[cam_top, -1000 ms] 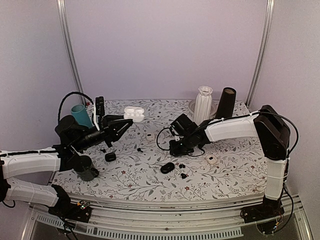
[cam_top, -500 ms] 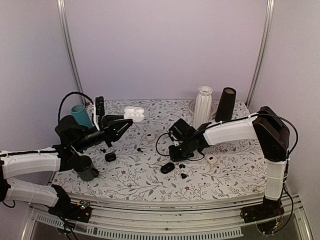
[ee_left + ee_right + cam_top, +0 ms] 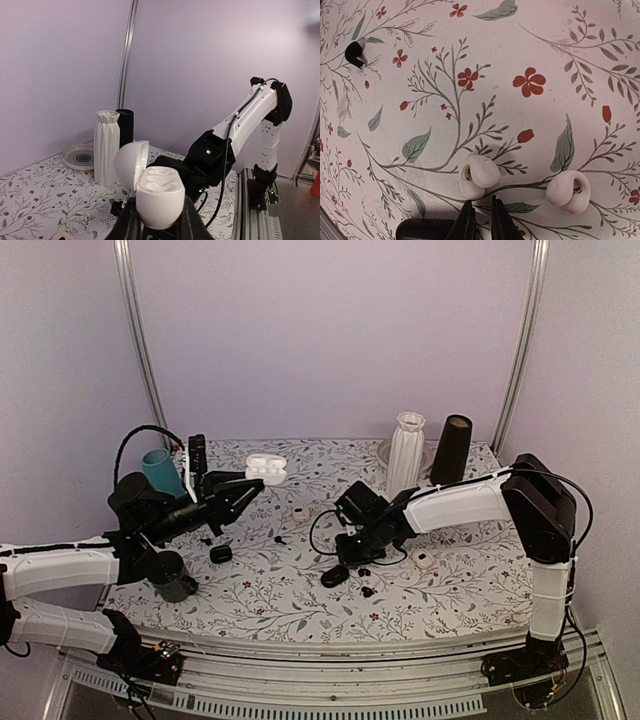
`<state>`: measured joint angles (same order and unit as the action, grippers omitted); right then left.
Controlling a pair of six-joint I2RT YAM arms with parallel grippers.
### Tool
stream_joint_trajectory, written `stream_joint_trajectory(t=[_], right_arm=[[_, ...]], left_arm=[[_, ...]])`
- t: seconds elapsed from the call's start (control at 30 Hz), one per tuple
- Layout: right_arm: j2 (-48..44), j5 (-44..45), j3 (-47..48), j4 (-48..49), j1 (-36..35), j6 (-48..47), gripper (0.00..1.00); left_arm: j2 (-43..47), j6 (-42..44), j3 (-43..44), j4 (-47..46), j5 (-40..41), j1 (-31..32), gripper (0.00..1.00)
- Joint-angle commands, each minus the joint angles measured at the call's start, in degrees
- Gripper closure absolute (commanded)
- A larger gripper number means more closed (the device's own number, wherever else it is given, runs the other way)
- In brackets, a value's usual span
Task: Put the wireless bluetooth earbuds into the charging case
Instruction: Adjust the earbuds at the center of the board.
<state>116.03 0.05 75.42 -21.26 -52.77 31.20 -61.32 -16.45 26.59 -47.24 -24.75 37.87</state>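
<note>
Left end effector (image 3: 159, 222) grips the white case (image 3: 160, 192) (base hidden); right end effector (image 3: 481, 220) narrow.

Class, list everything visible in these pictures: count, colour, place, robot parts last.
Open white plastic charging case: one, white, gripped by the left gripper.
Small rounded white earbuds: two, white, just ahead of the right gripper.
Tiny black plastic earbuds: several, black, scattered mid-table.
Pebble-shaped black plastic cases: two, black, mid-table.
Ribbed white vase: one, white, far right.
Tall black cylinder: one, black, beside the vase.
Ringed plate: one, pale, by the vase.
Teal cup: one, teal, far left.
Dark grey cup: one, grey, near left.
Left gripper: one, black, shut on the case.
Right gripper: one, black, low mid-table.
</note>
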Motion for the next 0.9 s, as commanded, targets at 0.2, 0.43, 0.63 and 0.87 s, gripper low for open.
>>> stream_joint_trajectory(t=[0.2,0.43,0.63,0.87], right_arm=[[1.75,-3.24,1.25,3.62,-0.95,2.98,0.88],[2.49,-2.47,2.85,5.71,-0.89,5.33,0.87],[3.54,-1.96,4.57,5.99,0.66,6.78,0.87],[2.15,-4.03,6.39,6.58,1.19,5.65,0.87]], left_arm=[[1.22,0.82,-0.57,-0.23,0.85,-0.6,1.0],[2.0,0.12,-1.62,-1.27,1.35,-0.67,1.0],[2.91,0.6,-2.07,-1.29,1.4,-0.73,1.0],[3.24,0.45,-2.57,-1.56,1.1,-0.87,1.0]])
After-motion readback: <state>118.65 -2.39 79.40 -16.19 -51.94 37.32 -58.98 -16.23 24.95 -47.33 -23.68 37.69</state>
